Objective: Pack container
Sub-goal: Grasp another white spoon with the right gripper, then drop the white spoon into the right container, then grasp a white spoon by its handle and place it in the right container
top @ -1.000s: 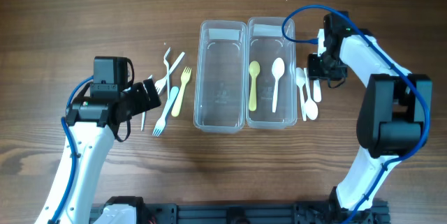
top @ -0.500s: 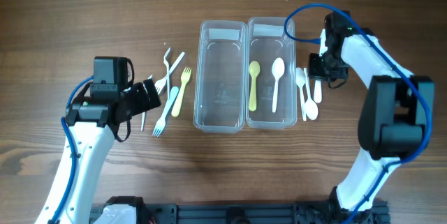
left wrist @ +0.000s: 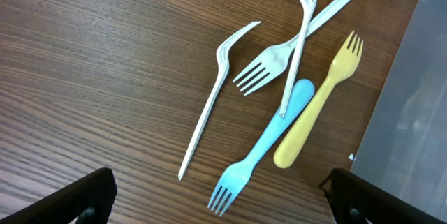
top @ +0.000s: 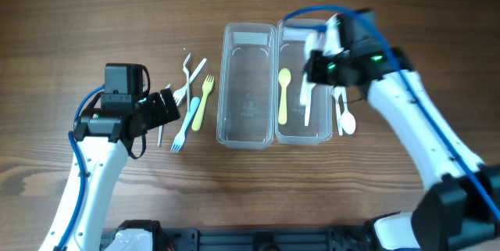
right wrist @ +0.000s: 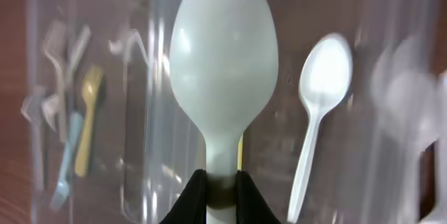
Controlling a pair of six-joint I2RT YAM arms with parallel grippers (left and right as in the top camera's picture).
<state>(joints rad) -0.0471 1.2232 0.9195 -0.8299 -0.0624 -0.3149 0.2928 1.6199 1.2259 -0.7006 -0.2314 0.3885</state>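
Note:
Two clear containers stand side by side: the left one [top: 227, 87] is empty, and the right one [top: 301, 140] holds a yellow spoon [top: 283, 95] and a white spoon [right wrist: 321, 91]. My right gripper [right wrist: 222, 189] is shut on the handle of a pale spoon [right wrist: 223, 77] and holds it over the right container; in the overhead view it [top: 319, 67] is above that container's middle. My left gripper [left wrist: 223, 210] is open and empty above the forks: a blue fork [left wrist: 269, 147], a yellow fork [left wrist: 321, 105] and white forks [left wrist: 216, 91].
More white spoons [top: 348, 118] lie on the table to the right of the right container, partly hidden by my right arm. The forks [top: 191, 98] lie to the left of the left container. The table is brown wood.
My right arm has swung left from the spoons beside the container to over the right container, carrying a pale spoon. The left arm has not moved.

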